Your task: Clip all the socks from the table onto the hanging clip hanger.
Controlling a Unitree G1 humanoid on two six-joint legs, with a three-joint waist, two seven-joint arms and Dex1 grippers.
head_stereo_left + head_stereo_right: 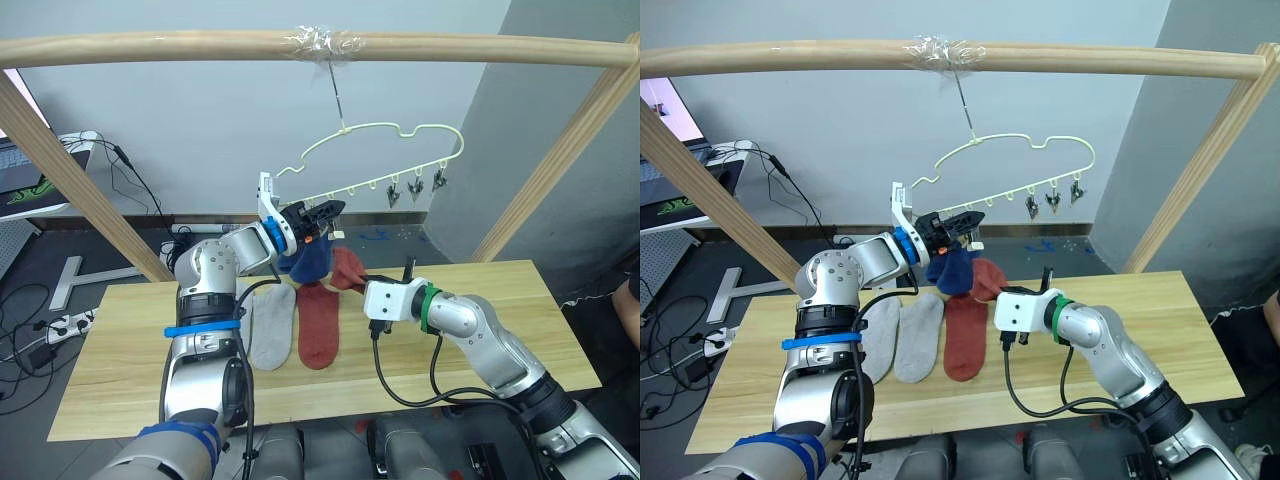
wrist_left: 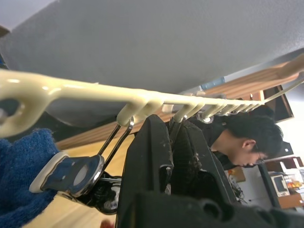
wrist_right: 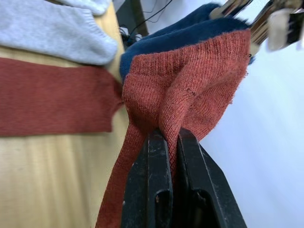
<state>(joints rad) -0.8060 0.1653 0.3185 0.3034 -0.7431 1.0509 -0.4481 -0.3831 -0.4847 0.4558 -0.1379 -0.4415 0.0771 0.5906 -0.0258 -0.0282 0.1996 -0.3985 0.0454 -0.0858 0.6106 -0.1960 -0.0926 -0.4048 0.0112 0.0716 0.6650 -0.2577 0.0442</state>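
Two grey socks [image 1: 902,338] are lying flat on the bench [image 1: 1140,330], side by side, with their long sides running from the near edge toward the far edge. One red sock [image 1: 965,338] is lying just beside them, pointing the same way. One more red sock [image 3: 190,80] is being lifted off the wood, and the right hand [image 3: 167,137] is pinching it tight between its two black fingers. One blue sock [image 1: 310,262] is hanging down from a clip near the left end of the clip hanger [image 1: 400,133]; a second blue one cannot be told apart.

The hanger is dangling by its hook from a round wooden bar [image 1: 150,45], tilting so its right end is higher. Three grey clips [image 1: 415,188] are hanging free near the right end. The left hand [image 1: 325,212] is up at the hanger's lower rail, beside the blue sock, and its fingers are sitting close together around a metal clip [image 2: 76,171].

A person [image 2: 247,137] is sitting off to the right of the bench. No writing can be read anywhere.
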